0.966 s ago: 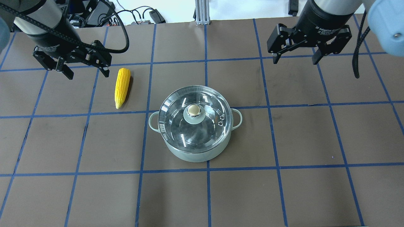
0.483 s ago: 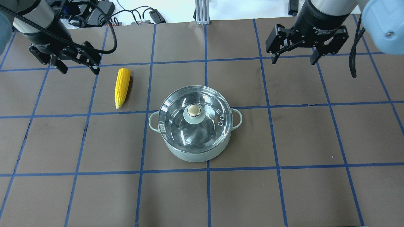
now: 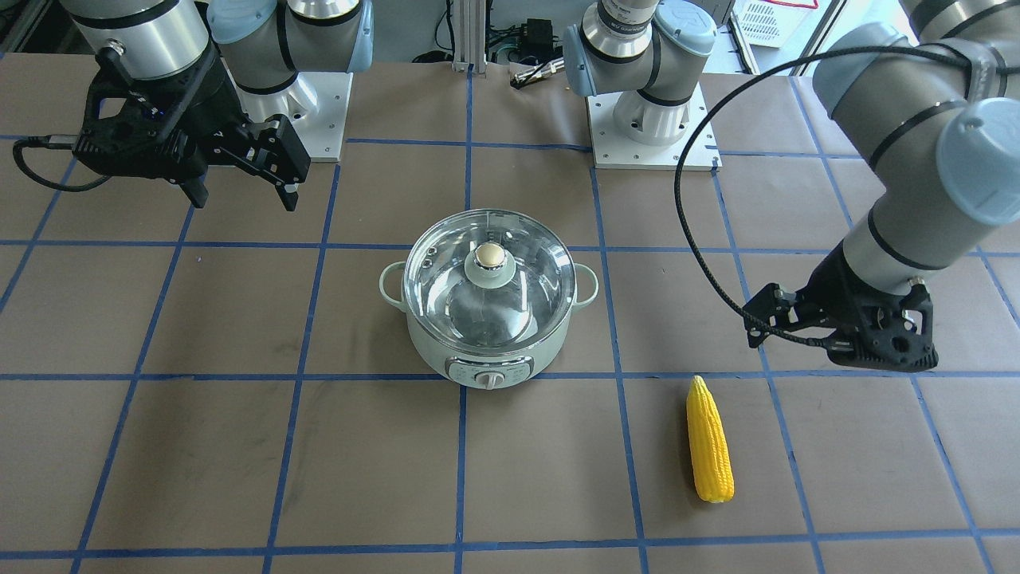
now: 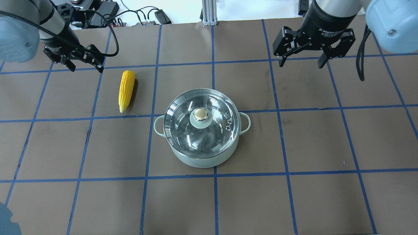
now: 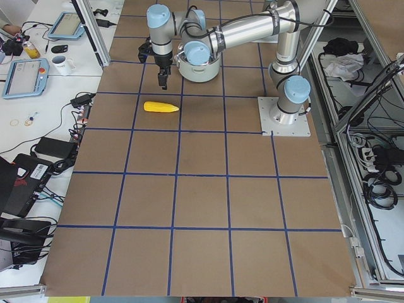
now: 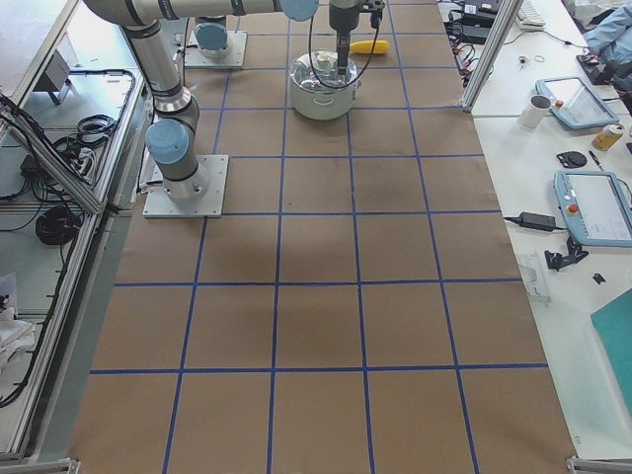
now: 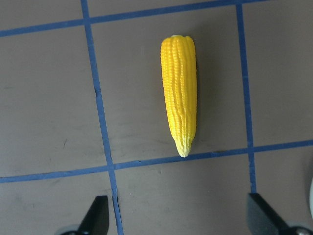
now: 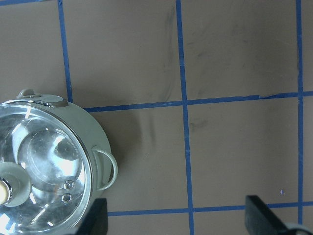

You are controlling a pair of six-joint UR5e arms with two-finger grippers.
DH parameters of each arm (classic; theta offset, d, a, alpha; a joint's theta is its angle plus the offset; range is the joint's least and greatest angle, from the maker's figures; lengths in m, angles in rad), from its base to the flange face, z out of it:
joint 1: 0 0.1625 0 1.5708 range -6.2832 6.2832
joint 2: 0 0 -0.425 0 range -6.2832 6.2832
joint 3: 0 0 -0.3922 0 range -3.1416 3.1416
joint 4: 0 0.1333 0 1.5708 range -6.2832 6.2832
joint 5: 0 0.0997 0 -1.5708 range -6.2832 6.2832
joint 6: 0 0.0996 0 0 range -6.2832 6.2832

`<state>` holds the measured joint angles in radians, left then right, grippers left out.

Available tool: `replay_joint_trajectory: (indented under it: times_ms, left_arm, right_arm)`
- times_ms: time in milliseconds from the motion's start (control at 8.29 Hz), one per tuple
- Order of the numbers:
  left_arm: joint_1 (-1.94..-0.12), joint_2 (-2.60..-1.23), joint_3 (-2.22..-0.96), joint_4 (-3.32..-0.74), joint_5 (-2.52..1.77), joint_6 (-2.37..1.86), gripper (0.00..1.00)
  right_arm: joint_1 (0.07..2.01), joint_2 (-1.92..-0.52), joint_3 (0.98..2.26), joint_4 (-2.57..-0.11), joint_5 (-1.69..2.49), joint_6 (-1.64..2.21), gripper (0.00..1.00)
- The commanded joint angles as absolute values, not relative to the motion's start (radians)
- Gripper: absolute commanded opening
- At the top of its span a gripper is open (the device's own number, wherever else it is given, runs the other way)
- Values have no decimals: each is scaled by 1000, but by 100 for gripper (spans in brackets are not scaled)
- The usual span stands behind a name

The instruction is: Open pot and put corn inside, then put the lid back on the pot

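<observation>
The pale mint-green pot (image 4: 202,160) stands mid-table with the clear glass lid (image 4: 215,130) on it, beige knob (image 4: 200,114) on top. Both show from the front too, the pot (image 3: 486,355) and the lid (image 3: 526,291). The yellow corn (image 4: 126,90) lies on the table left of the pot, tip toward the robot; it also shows in the front view (image 3: 709,438) and the left wrist view (image 7: 179,93). My left gripper (image 4: 86,67) is open and empty, beside the corn's thick end. My right gripper (image 4: 301,62) is open and empty, far right of the pot.
The brown table carries a blue tape grid. Cables and power bricks (image 4: 107,13) and an aluminium post (image 4: 207,13) lie past the far edge. The arm bases (image 3: 645,119) stand on the robot's side. The pot's control knob (image 3: 490,379) faces away from the robot.
My left gripper has moved toward the far left edge and looks smaller in the overhead view. My right gripper has drifted slightly left. Pot, lid and corn have not moved.
</observation>
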<state>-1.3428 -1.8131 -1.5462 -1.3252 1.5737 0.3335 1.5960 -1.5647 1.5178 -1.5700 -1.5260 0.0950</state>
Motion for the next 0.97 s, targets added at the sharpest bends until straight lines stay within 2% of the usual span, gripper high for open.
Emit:
replay_joint_trajectory:
  times_ms: [0, 362, 845]
  left_arm:
    - [-1341, -1955, -1546, -1174, 1521, 325, 100]
    - [-1341, -2037, -1554, -1065, 1511, 276, 100]
    - [-1341, -2117, -1592, -988, 1506, 275, 100]
  right_arm:
    - [1600, -1560, 1519, -1566, -1525, 100, 100]
    - [1672, -1473, 1459, -1581, -1513, 269, 100]
    - [1986, -1298, 1447, -1802, -1560, 631, 100]
